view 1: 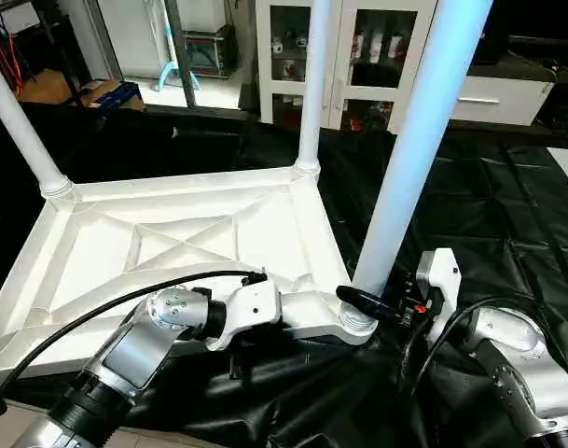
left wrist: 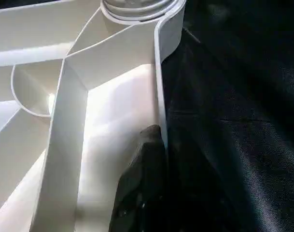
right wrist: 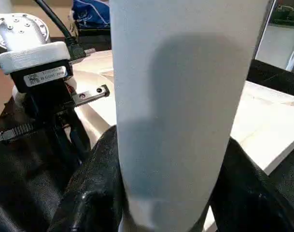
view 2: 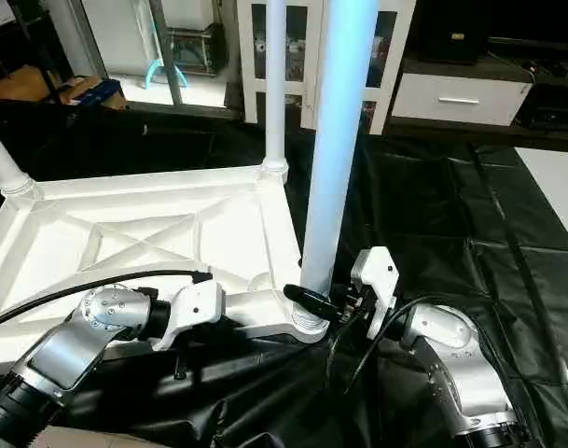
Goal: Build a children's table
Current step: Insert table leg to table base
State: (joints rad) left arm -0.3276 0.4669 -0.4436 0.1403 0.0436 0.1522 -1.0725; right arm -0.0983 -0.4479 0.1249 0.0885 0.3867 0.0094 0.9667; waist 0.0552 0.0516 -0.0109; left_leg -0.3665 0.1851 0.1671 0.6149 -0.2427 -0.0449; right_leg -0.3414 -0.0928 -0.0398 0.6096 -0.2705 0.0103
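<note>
The table top point(view 1: 181, 247) lay upside down on the black sheet point(view 1: 489, 215), its X-ribbed underside facing up. Three legs stood upright in corner sockets: the far-left leg point(view 1: 18, 121), the far-right leg point(view 1: 313, 89) and the near-right leg point(view 1: 419, 149). The right gripper point(right wrist: 171, 193) was clamped on the near-right leg just above its socket point(view 1: 356, 320), one black finger point(right wrist: 91, 193) on each side of the tube. The left gripper point(left wrist: 149, 169) had its fingers together, pinching the near rim of the table top beside that same socket. A white glass-door cabinet point(view 1: 353, 56) stood behind the work area.
</note>
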